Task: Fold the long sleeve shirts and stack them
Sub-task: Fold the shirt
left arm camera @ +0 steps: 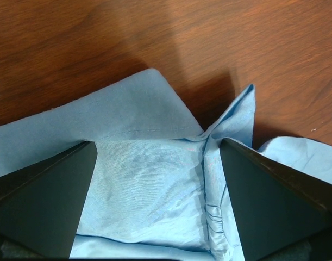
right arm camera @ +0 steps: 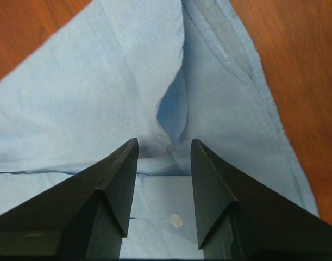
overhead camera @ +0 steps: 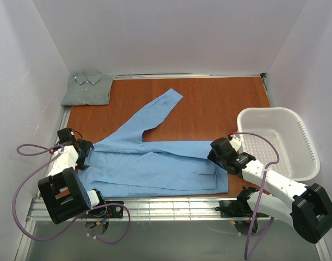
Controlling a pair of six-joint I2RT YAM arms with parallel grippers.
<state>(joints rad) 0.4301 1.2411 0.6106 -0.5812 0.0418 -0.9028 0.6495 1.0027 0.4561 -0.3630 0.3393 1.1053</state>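
The light blue shirt (overhead camera: 155, 163) lay spread flat across the near half of the wooden table (overhead camera: 220, 103), with 1 sleeve (overhead camera: 155, 111) reaching diagonally toward the far side. The grey-green shirt (overhead camera: 88, 89) sat folded in the far left corner, well apart from the blue one. A white basket (overhead camera: 266, 110) stood at the right edge of the table.

The left arm was folded close to its base, its forearm running up the left side of the table and its wrist turned inward, so the left gripper (overhead camera: 88, 154) met the left edge of the blue shirt. In the left wrist view, the left gripper (left arm camera: 157, 142) had its 2 fingers spread wide, holding nothing. The blue cloth (left arm camera: 149, 179) lay between and beneath them, with a turned-up corner near the right finger.

The right arm stretched from the near right corner diagonally up and left, passing just beside the basket, its wrist tipped down over the shirt's right edge. The right gripper (overhead camera: 213, 154) sat at that edge. From the right wrist camera, the right gripper (right arm camera: 164, 141) showed its fingers partly apart with a narrow gap between them. A raised fold of blue cloth (right arm camera: 100, 81) stood just ahead of the tips, and a white button (right arm camera: 177, 219) showed through the gap. I could not tell whether the fingertips touched that fold.
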